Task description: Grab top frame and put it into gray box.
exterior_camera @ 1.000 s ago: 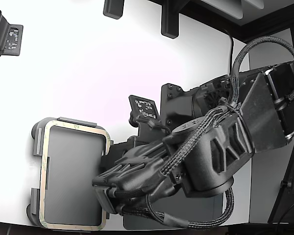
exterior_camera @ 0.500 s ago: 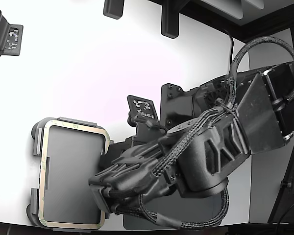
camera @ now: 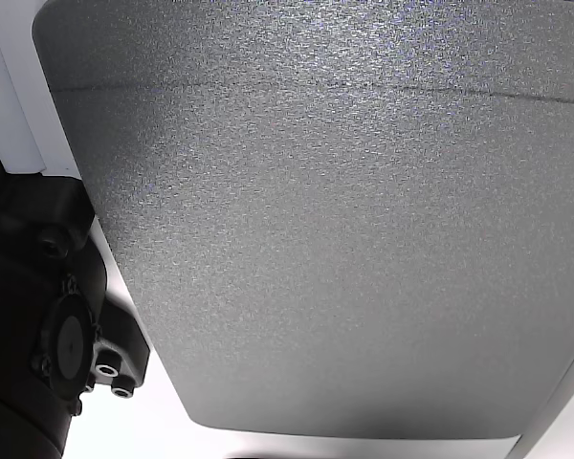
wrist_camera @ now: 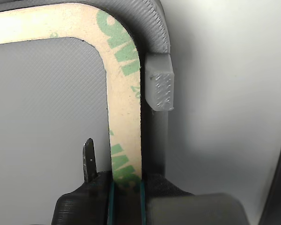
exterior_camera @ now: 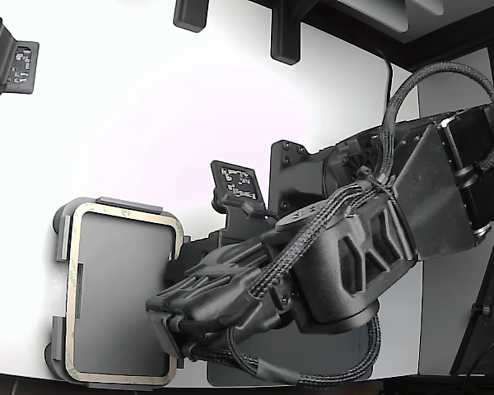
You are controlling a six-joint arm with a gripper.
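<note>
The top frame (exterior_camera: 123,212), a thin beige ring with green patches, lies on the rim of the gray box (exterior_camera: 62,239) at the lower left of the exterior view. My gripper (exterior_camera: 166,325) sits at the frame's right side, near its upper corner. In the wrist view one strip of the frame (wrist_camera: 124,108) runs straight into my gripper (wrist_camera: 124,187), which looks shut on it. One thin dark slot shows just inside the ring, in the box floor. A raised tab of the gray box (wrist_camera: 160,89) stands right beside the strip.
A dark gray flat mat (exterior_camera: 230,374) lies under my arm at the table's front edge and fills the other view (camera: 316,220). A second black gripper (exterior_camera: 4,62) sits at the top left. Black fixtures (exterior_camera: 284,37) stand at the back. The table edge runs just below the box.
My arm has shifted a little to the exterior view's left and downward, over the box's right edge. The frame stays on the box, barely moved.
</note>
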